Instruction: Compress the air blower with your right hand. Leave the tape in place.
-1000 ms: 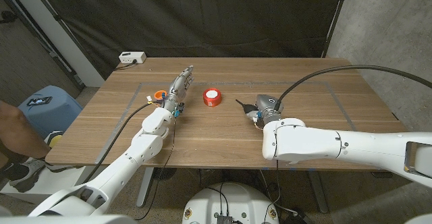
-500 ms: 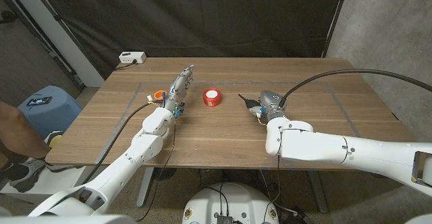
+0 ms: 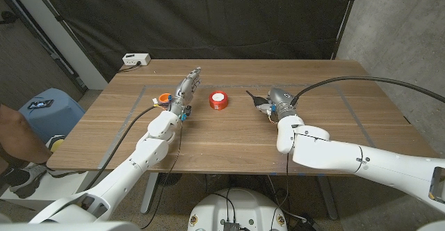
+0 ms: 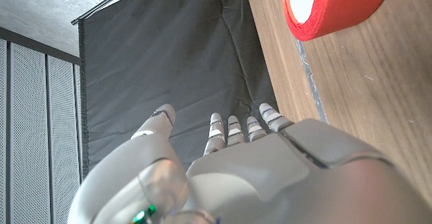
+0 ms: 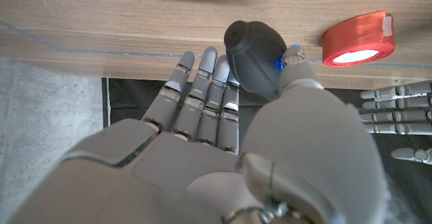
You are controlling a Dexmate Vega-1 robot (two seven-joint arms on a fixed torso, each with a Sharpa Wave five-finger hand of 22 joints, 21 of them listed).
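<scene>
Your right hand [image 3: 277,106] sits at the air blower [image 3: 259,104]; red tape roll [image 3: 219,100] lies near on its left, a bare strip of tabletop [image 3: 236,137] between them. Left hand [image 3: 186,90] stands raised to the left of the tape. Near side of the tabletop is open.

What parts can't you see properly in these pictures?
- Dark rubber air blower: in the right wrist view the right hand covers its near side, so whether the fingers press it cannot be told; in the head view only its thin nozzle shows clearly.
- Red tape roll: cut off by the left wrist picture's edge.
- Left hand: its palm side is hidden.
</scene>
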